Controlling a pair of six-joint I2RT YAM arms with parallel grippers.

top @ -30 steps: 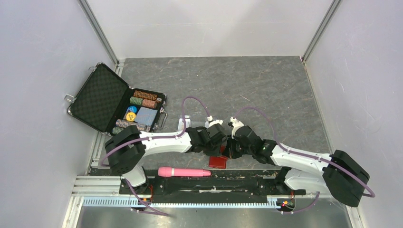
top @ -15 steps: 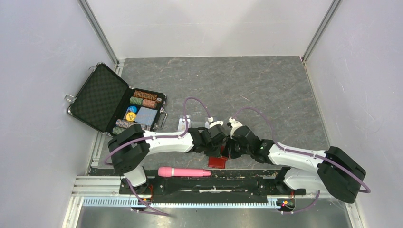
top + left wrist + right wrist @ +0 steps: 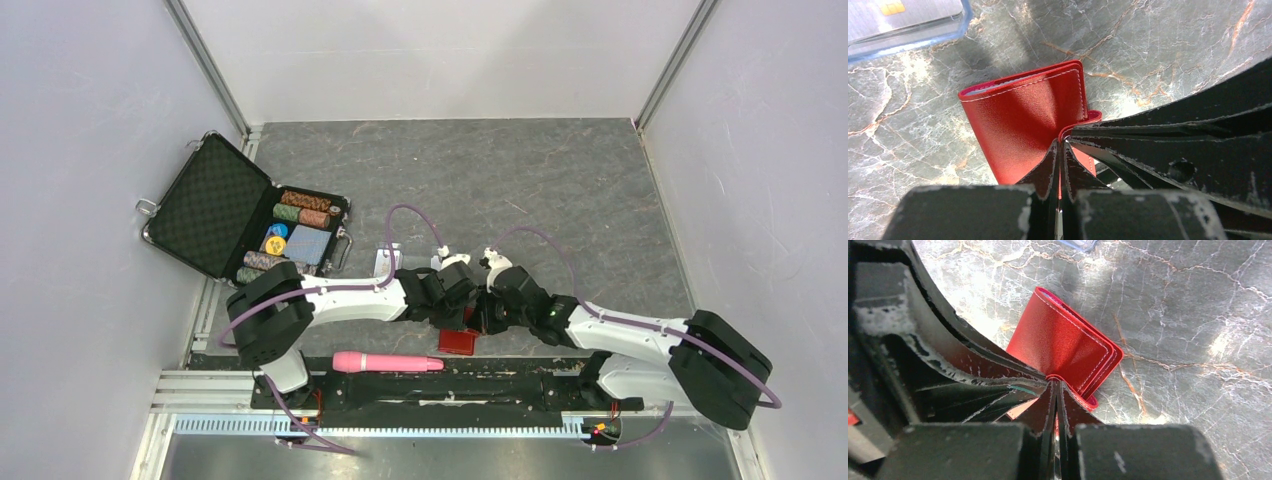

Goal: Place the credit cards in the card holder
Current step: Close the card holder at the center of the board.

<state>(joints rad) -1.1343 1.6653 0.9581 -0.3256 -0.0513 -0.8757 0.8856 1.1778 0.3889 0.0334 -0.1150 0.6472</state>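
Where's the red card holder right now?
In the top view, the card holder lies near centre front, pinched by the left gripper and the right gripper, just right of the pink cylinder.

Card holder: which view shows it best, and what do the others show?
Left wrist: the card holder fills the middle, stitching and fold clear. Right wrist shows less of it, partly covered; the top view shows only a red corner beneath the arms.
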